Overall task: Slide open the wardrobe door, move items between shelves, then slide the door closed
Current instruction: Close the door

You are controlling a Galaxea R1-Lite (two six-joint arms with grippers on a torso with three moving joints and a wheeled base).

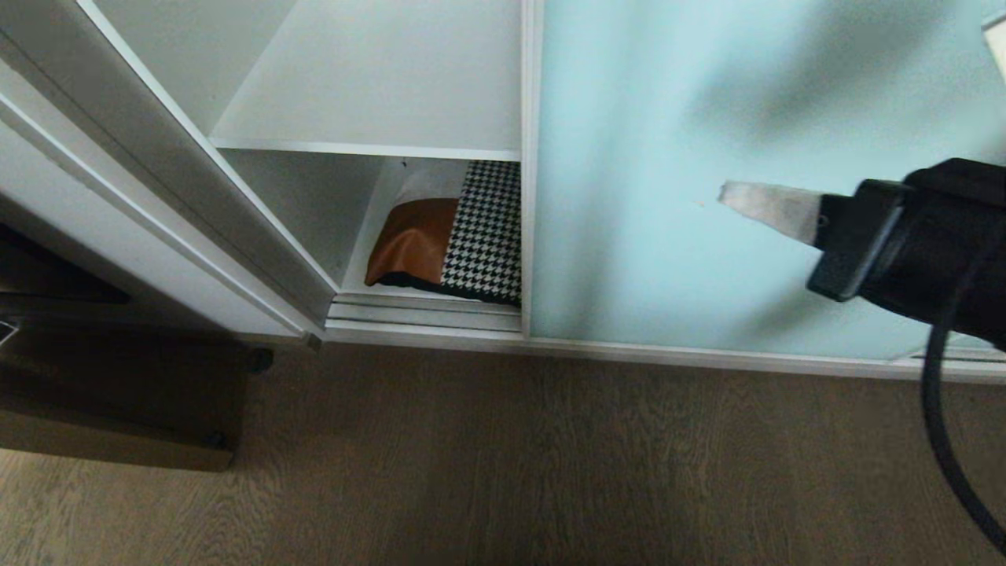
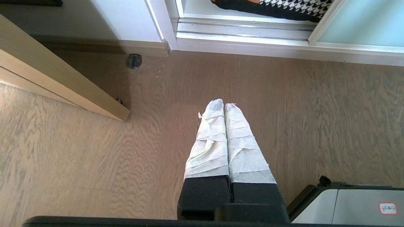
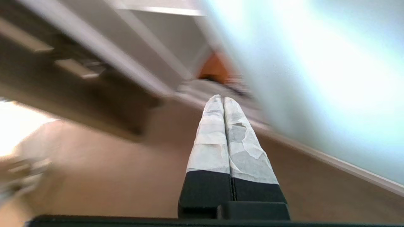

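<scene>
The door, a frosted aqua panel in a slim pale frame, stands slid to the right, so the left bay of the wardrobe lies open and the first step of the task looks done. Inside the opening, left of the door's frame edge, the cushion rests on the bottom shelf, its brown leather patch to the left and its houndstooth patch against the door's edge, black underside showing at the front lip. The shelf above shows only bare white board in the part that can be seen. Whether the cushion sits at its start or at its end place cannot be told from this moment alone. If it has not been moved yet, the transfer to the other shelf is left, then the closing; if it has, only the closing is left. The right pincer hangs in front of the door's glass, right of the cushion and well apart from it, its two taped fingers pressed together and holding nothing; its wrist view shows the tips aimed toward the open bay and the floor track. The left pincer is parked low over the wood floor in front of the door's track, fingers likewise together and empty. Judging by this, at least the sliding of the door back to the left remains.
</scene>
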